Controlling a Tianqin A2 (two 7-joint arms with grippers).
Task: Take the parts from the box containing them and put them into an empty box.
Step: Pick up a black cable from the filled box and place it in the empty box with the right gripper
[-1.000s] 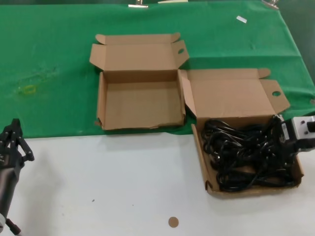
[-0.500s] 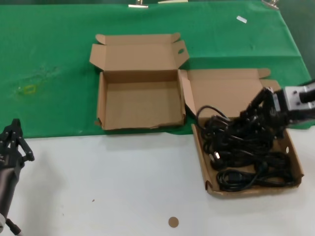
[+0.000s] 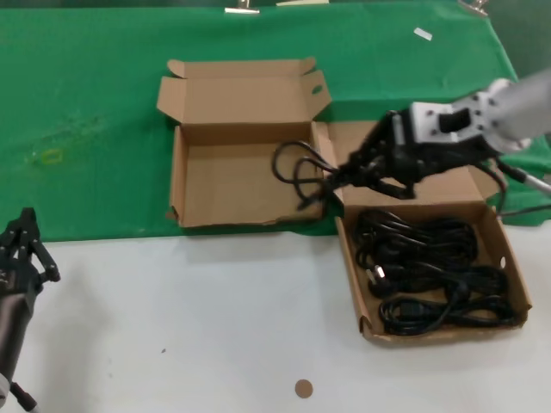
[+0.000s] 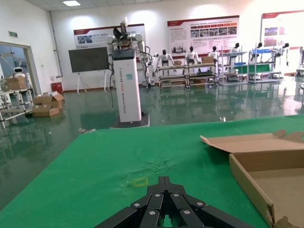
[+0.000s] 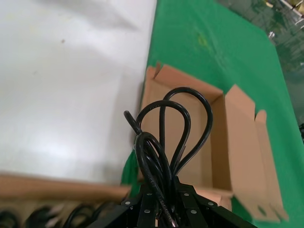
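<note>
1. Lifted since a second ago, one cord bundle (image 3: 301, 172) now hangs over the empty box (image 3: 245, 185) right wall.
2. Left gripper (image 3: 21, 249) idles at the table's near-left; its fingers are shut.
3. Right gripper (image 3: 357, 168) is clamped on that bundle, above the full box (image 3: 430, 258).

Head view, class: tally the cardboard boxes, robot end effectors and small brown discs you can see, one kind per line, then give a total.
Cardboard boxes: 2
End effectors: 2
Small brown discs: 1
Total: 5
</note>
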